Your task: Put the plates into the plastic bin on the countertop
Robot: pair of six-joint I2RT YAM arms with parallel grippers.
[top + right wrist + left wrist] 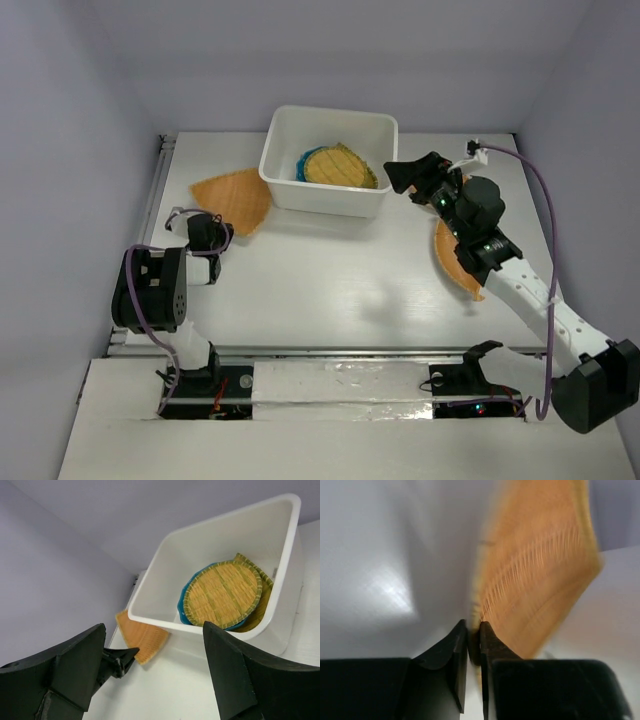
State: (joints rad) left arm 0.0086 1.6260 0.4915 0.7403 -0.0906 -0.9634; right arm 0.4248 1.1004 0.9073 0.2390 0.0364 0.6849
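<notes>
The white plastic bin [325,203] stands at the back of the countertop [330,285]. In it a round wicker plate [335,167] lies on the teal plate [299,163], with another wicker plate [378,181] under them. My left gripper [221,233] is shut on the edge of a fan-shaped wicker plate [235,197] left of the bin; the plate's far edge lies by the bin's left corner. My right gripper [408,178] is open and empty, just right of the bin. A further wicker plate [450,262] lies under my right arm.
A metal rail [160,190] runs along the table's left edge. In the right wrist view the bin [200,555], the round wicker plate [222,595], the teal plate [181,611] and the fan plate [142,637] show beyond the jaws.
</notes>
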